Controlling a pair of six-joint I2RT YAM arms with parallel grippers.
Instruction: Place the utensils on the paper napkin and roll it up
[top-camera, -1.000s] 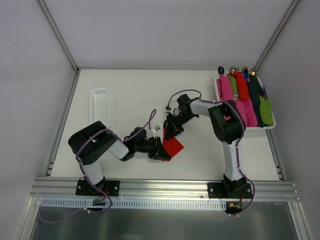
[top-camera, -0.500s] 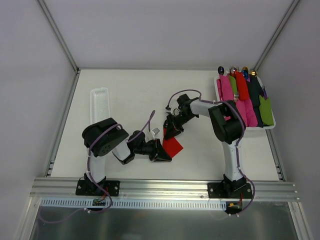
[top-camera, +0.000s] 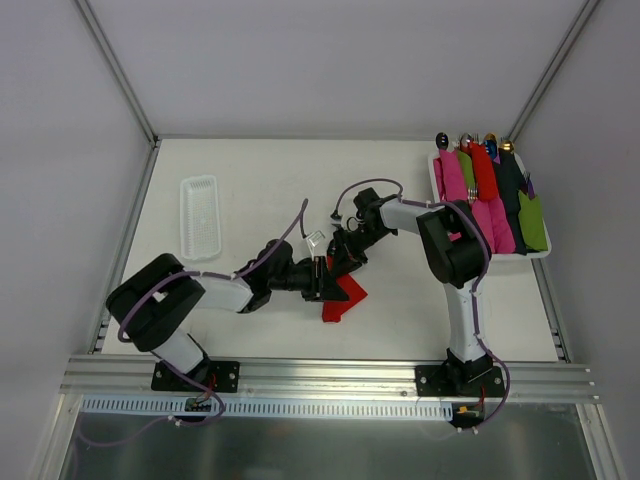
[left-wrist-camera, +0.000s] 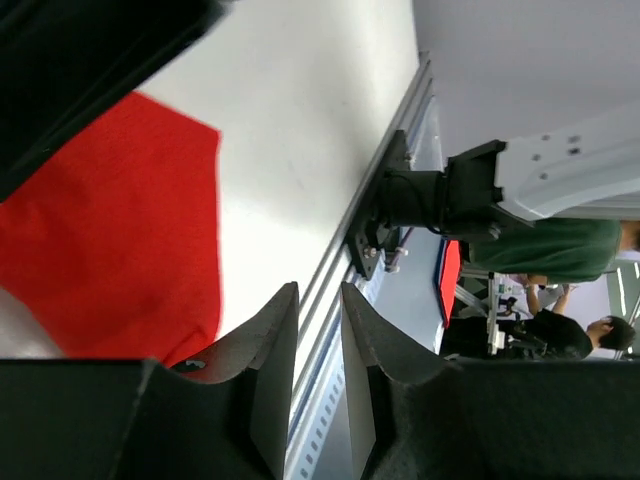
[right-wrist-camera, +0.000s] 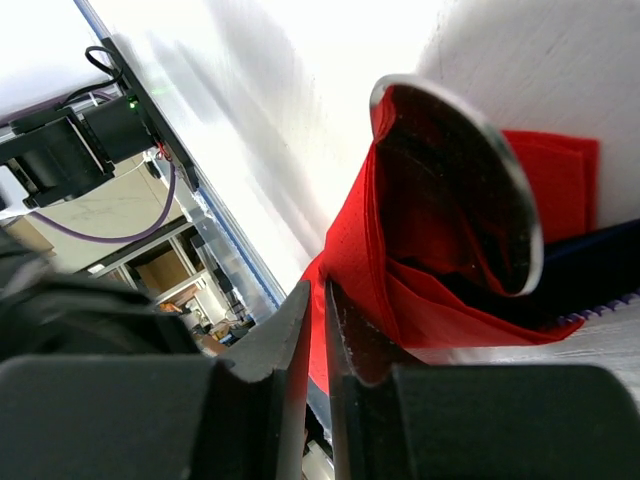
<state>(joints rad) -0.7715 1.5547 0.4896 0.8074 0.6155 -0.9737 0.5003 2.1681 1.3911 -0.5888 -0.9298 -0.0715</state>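
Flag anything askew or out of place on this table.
The red paper napkin lies bunched and unevenly folded near the middle of the table, not flat. In the right wrist view the bowl of a spoon pokes out of its folds, so the bundle looks askew.

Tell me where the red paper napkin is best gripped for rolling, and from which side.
Probably its near corner: the paper napkin pokes out there toward the arm bases, clear of the left gripper and right gripper. Come in low from the near side and pinch the thin edge. The far part is bunched around a spoon bowl and crowded by both grippers.
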